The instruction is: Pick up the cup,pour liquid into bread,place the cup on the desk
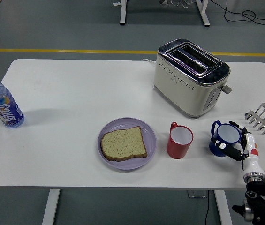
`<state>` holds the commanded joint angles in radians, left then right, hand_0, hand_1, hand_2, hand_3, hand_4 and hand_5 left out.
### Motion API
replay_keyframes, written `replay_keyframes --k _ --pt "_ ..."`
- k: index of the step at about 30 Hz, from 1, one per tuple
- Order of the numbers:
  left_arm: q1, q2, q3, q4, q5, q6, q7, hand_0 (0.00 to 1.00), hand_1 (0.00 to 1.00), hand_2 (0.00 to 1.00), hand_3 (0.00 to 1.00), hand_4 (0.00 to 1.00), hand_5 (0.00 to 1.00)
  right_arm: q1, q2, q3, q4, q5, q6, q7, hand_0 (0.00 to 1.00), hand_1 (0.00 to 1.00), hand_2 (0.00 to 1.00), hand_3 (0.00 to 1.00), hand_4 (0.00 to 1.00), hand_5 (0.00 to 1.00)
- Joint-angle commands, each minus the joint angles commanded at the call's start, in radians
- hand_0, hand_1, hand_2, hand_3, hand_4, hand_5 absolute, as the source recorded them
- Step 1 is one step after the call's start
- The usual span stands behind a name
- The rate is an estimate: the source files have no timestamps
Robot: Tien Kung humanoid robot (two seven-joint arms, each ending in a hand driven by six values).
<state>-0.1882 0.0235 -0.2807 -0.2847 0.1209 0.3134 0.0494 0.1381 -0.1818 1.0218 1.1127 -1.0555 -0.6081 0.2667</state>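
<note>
Bread (pixel 124 143), one slice, lies flat on a lilac plate (pixel 147 129) far to the left of the fingers, and further left still a blue-capped water bottle (pixel 3 108) stands upright near the table's (pixel 76 89) left edge. Between the plate and the fingers stands a red cup (pixel 179 140), upright, white inside, its handle turned toward the far side; it is just beside the plate without touching it. Beyond it, toward the far side, sits a cream toaster (pixel 191 77) with two chrome slots. Next comes a blue cup (pixel 226 137), upright, with the right hand (pixel 241 147) against its right side. The black fingers (pixel 230 151) stand wide apart round the cup's lower wall and touch it; whether they grip it firmly I cannot tell. Just past the hand, near the table's right edge, lies a small metal toast rack (pixel 262 118).
</note>
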Motion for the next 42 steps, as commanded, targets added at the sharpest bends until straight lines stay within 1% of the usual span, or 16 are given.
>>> replay_keyframes --k 2,7,8,13,14,19,20,25,26,31,32,37,38,42 --pt "0.000 0.000 0.000 0.000 0.000 0.000 0.000 0.688 0.695 0.701 0.554 0.252 0.998 0.001 0.000 -0.001 -0.001 0.001 -0.001 0.000 0.748 0.635 0.705 0.742 0.997 0.122" --pt "-0.001 0.000 0.002 0.000 -0.003 0.000 -0.001 0.688 0.695 0.701 0.554 0.252 0.998 0.003 0.001 -0.002 -0.007 0.004 -0.005 0.002 0.748 0.635 0.705 0.742 0.997 0.122" --pt "-0.001 0.000 0.003 0.000 -0.004 0.000 -0.001 0.688 0.695 0.701 0.555 0.252 0.998 0.004 0.002 -0.003 -0.009 0.004 -0.007 0.002 0.725 0.621 0.697 0.733 0.993 0.119" --pt "-0.001 0.000 0.004 0.000 -0.007 0.000 -0.003 0.688 0.695 0.701 0.555 0.252 0.998 0.008 0.003 -0.004 -0.018 0.012 -0.015 0.008 0.725 0.621 0.697 0.733 0.993 0.119" --pt "-0.001 0.000 0.004 0.000 -0.007 0.000 -0.003 0.688 0.695 0.700 0.554 0.252 0.998 0.009 0.003 -0.004 -0.019 0.013 -0.015 0.009 0.704 0.607 0.681 0.722 0.984 0.118" --pt "-0.001 0.000 0.004 0.000 -0.007 0.000 -0.002 0.688 0.695 0.700 0.554 0.252 0.998 0.012 0.004 -0.006 -0.023 0.023 -0.023 0.017 0.704 0.607 0.681 0.722 0.984 0.118" --pt "-0.001 0.000 0.004 0.000 -0.006 0.000 -0.002 0.688 0.694 0.701 0.555 0.252 0.998 0.012 0.004 -0.007 -0.024 0.026 -0.025 0.019 0.670 0.583 0.654 0.697 0.962 0.102" --pt "-0.001 -0.001 0.003 0.000 -0.006 0.000 -0.002 0.688 0.694 0.701 0.555 0.252 0.998 0.014 0.004 -0.008 -0.027 0.035 -0.031 0.026 0.670 0.583 0.654 0.697 0.962 0.102" --pt "-0.001 -0.001 0.003 0.000 -0.005 0.000 -0.002 0.688 0.694 0.701 0.554 0.252 0.998 0.014 0.004 -0.008 -0.027 0.038 -0.033 0.029 0.627 0.553 0.639 0.671 0.934 0.072" --pt "-0.003 0.000 0.004 0.000 -0.006 0.000 -0.002 0.688 0.694 0.701 0.554 0.252 0.998 0.016 0.004 -0.010 -0.027 0.050 -0.037 0.040 0.627 0.553 0.639 0.671 0.934 0.072" --pt "-0.003 0.000 0.004 0.000 -0.007 0.000 -0.002 0.687 0.694 0.701 0.553 0.253 0.998 0.016 0.005 -0.010 -0.028 0.052 -0.037 0.042 0.604 0.539 0.618 0.657 0.904 0.032" --pt "-0.003 0.000 0.005 0.000 -0.008 0.000 -0.002 0.687 0.694 0.701 0.553 0.253 0.998 0.018 0.005 -0.012 -0.031 0.064 -0.037 0.050 0.604 0.539 0.618 0.657 0.904 0.032" --pt "-0.003 0.000 0.005 0.000 -0.008 0.000 -0.002 0.684 0.695 0.700 0.554 0.251 0.998 0.018 0.005 -0.013 -0.031 0.065 -0.037 0.052 0.575 0.528 0.606 0.644 0.883 0.007" --pt "-0.002 0.000 0.006 0.000 -0.010 0.000 -0.003 0.684 0.695 0.700 0.554 0.251 0.998 0.017 0.005 -0.014 -0.030 0.074 -0.037 0.060 0.575 0.528 0.606 0.644 0.883 0.007"
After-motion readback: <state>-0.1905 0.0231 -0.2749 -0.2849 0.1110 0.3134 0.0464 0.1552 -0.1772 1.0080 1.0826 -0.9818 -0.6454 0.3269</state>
